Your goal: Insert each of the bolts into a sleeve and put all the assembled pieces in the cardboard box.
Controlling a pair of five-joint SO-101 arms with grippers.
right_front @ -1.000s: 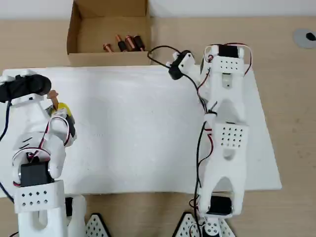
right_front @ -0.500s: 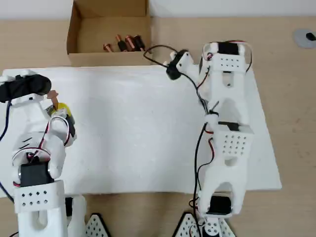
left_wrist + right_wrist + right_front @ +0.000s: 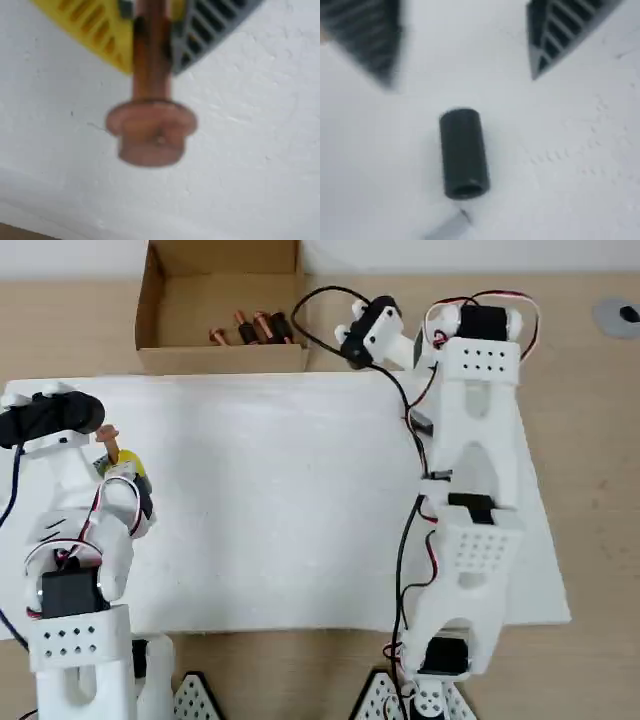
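A light wooden table (image 3: 590, 440) carries a white mat (image 3: 270, 510) across its middle, under soft, even light. A pale strip (image 3: 450, 255) runs along the far edge, and a small grey disc (image 3: 612, 315) sits on the wood near the far right corner.

Bolt (image 3: 150, 125): copper-coloured, flanged head; shank clamped in the left pincer (image 3: 152, 45), head out over the white pad (image 3: 260, 150).
Sleeve (image 3: 463, 152): black tube, on its side on the pad.
Cardboard box (image 3: 220, 360): open-topped, at the pad's far edge.
Assembled pieces (image 3: 250, 328): four, side by side on the box floor.
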